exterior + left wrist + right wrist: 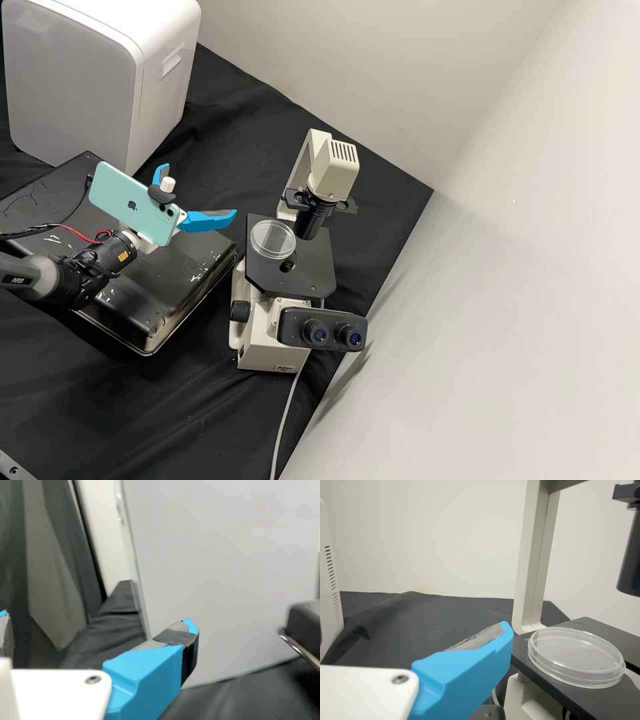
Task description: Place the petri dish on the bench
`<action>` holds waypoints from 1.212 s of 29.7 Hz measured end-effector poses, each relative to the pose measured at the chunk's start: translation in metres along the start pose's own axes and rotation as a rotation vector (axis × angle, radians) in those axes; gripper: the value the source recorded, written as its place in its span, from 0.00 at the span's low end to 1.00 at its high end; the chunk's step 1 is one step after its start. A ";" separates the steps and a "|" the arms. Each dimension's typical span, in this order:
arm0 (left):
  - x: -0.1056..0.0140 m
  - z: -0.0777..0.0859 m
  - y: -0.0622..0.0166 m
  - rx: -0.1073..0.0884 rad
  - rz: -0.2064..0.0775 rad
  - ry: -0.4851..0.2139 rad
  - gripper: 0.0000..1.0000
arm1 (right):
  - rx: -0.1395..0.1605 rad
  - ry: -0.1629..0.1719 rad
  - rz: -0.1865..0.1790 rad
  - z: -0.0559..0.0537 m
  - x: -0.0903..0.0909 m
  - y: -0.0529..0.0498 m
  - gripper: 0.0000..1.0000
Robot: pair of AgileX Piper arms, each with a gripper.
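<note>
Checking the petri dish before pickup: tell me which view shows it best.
The right wrist view: the petri dish lies close, seen from the side, whole rim clear, on the microscope stage. The high view gives it from above, a small clear circle on that stage. The left wrist view faces the front of a big white appliance.

A clear, round, shallow petri dish point(273, 239) lies flat at frame centre, on the microscope's black stage point(313, 270).

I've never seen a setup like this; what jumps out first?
The beige microscope in the middle of the black bench, with a clear petri dish lying on its dark stage. Beside it hangs the right hand, bright blue fingers spread open, with a mint-green phone mounted behind it.
</note>
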State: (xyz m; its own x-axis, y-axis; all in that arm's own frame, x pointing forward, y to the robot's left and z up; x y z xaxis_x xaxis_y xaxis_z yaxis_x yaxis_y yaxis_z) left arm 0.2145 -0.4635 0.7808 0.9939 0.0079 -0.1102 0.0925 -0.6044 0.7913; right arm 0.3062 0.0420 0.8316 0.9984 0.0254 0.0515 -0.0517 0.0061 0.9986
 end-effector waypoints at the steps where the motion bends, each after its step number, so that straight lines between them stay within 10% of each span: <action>1: -0.003 0.002 0.0009 -0.004 0.006 -0.009 1.00 | 0.000 0.000 0.000 0.000 0.000 0.000 1.00; 23: -0.051 0.048 -0.0033 0.022 0.090 -0.275 1.00 | 0.000 0.000 0.000 0.000 0.000 0.000 1.00; 36: -0.083 0.082 -0.0174 0.115 0.060 -0.469 1.00 | 0.000 0.000 0.000 0.000 0.000 0.000 1.00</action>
State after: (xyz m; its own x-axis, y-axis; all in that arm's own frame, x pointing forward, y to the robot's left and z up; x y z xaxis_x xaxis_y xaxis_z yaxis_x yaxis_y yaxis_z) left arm 0.1253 -0.5193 0.7267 0.8606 -0.3737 -0.3461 0.0019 -0.6772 0.7358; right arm 0.3062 0.0420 0.8316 0.9984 0.0254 0.0515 -0.0517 0.0061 0.9986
